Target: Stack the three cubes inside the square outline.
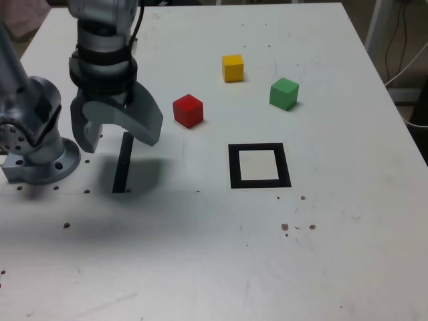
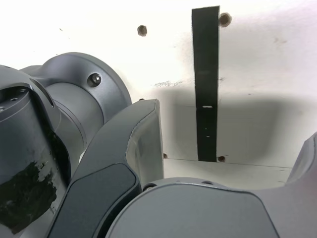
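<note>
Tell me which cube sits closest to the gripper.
The red cube: it lies just off the open gripper toward the exterior view's right, while the yellow cube and green cube sit farther off.

The arm (image 1: pixel 100 40) is matte grey metal with black bands; its claw (image 1: pixel 114 130) has two broad curved grey fingers (image 2: pixel 124 163); the round base (image 1: pixel 40 154) bears screw holes.

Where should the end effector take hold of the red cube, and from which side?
Grip the red cube from above, on two opposite side faces. It sits flat, standing apart from the yellow cube and the green cube, so there looks to be room beside it for both fingers.
</note>
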Robot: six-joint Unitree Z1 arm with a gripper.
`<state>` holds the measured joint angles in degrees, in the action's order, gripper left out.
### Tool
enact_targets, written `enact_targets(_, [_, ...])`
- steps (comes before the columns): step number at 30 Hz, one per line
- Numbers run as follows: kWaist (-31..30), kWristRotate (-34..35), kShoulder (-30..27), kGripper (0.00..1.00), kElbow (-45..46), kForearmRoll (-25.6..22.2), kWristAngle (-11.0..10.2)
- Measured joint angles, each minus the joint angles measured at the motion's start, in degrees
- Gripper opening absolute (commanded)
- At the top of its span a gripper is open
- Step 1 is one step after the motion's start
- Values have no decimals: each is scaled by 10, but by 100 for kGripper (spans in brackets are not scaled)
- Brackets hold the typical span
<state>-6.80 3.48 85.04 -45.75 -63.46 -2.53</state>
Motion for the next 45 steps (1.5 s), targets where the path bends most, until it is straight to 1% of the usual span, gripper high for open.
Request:
enact_targets(6, [16, -21, 3, 99, -35, -14, -22])
enact_targets(11, [55, -60, 23, 99, -65, -18, -36])
enact_targets(21, [151, -160, 58, 99, -113, -23, -47])
enact_targets(26, [201, -216, 84, 99, -138, -19, -52])
enact_targets(29, [219, -238, 99, 99, -146, -16, -54])
enact_targets(32, [251, -275, 122, 99, -170, -14, -62])
enact_targets(34, [260, -286, 136, 99, -179, -13, -64])
enact_targets(38, [276, -312, 145, 99, -195, -13, -67])
enact_targets(41, [295, -328, 169, 99, -210, -13, -72])
enact_targets(45, [299, -338, 173, 99, -213, -9, -75])
